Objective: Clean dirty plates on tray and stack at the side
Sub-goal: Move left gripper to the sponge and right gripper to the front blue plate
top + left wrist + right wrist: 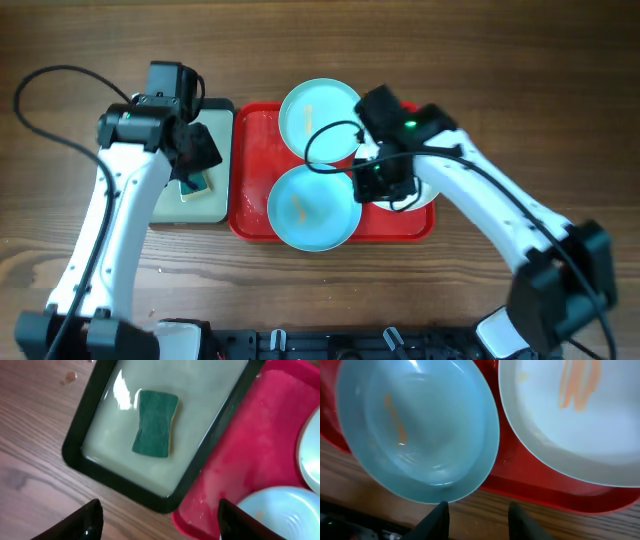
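The red tray (250,200) holds a pale turquoise plate (318,115) at the back and another (310,208) at the front, which overhangs the front rim. A white plate (428,195) lies at the tray's right, mostly hidden under my right arm. In the right wrist view the turquoise plate (415,430) and the white plate (575,420) both carry orange streaks. My right gripper (477,512) is open and empty above the tray, its left finger by the turquoise plate's edge. My left gripper (159,515) is open and empty, above the black-rimmed tray.
A black-rimmed tray (80,435) with a pale wet inside holds a green sponge (156,422), left of the red tray (250,445). It also shows in the overhead view (215,205). A black cable loops over the back plate. Bare wooden table lies all around.
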Motion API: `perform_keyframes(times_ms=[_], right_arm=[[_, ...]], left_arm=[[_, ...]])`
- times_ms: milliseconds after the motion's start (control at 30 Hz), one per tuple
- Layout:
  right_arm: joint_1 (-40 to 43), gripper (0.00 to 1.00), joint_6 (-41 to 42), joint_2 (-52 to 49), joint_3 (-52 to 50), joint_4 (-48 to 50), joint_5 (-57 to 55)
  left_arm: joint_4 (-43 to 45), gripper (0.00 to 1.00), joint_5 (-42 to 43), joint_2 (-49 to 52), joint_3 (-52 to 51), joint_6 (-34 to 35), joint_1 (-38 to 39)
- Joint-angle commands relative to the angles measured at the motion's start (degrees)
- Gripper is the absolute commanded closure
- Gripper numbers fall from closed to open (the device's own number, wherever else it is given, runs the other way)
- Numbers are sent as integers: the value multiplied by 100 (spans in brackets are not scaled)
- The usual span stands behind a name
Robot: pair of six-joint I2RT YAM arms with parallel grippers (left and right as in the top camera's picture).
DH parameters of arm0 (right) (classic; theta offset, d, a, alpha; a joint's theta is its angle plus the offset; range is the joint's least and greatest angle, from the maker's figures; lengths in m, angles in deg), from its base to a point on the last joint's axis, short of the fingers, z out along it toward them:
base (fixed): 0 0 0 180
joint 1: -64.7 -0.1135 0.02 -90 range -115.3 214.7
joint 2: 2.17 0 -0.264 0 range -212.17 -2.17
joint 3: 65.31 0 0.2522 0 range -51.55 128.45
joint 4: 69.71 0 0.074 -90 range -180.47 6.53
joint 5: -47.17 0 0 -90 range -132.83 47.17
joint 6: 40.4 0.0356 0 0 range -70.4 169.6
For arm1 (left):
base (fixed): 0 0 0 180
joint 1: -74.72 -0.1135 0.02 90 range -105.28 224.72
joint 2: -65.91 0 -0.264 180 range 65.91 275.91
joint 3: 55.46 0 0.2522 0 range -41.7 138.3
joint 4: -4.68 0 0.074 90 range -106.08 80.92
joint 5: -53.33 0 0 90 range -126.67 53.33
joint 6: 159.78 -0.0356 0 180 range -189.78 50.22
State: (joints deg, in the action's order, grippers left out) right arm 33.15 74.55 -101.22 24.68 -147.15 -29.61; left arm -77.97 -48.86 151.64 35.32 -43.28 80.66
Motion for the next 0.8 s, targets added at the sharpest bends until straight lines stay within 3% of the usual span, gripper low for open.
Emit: perform_keyframes(times_ms=[0, 100, 233, 267, 333, 500, 767], right_arm=[[-177, 62, 378, -483, -7, 66, -162], [-181, 70, 529, -739, -7, 122, -164], [-181, 70, 527, -785, -138, 496, -199], [-181, 58, 527, -785, -219, 627, -291], [-175, 54, 525, -787, -487, 1036, -337], [11, 73, 514, -789, -748, 1211, -337], [24, 86, 868, -789, -1106, 1963, -96]], left_arm=[[122, 29, -70, 319, 83, -72, -22], [256, 29, 249, 343, 83, -35, -22], [367, 28, 269, 343, 83, -37, -22], [382, 28, 269, 343, 83, -37, -22], [398, 28, 267, 343, 83, -83, -22], [374, 28, 269, 343, 83, -234, -22], [389, 28, 247, 354, 81, -234, -22]])
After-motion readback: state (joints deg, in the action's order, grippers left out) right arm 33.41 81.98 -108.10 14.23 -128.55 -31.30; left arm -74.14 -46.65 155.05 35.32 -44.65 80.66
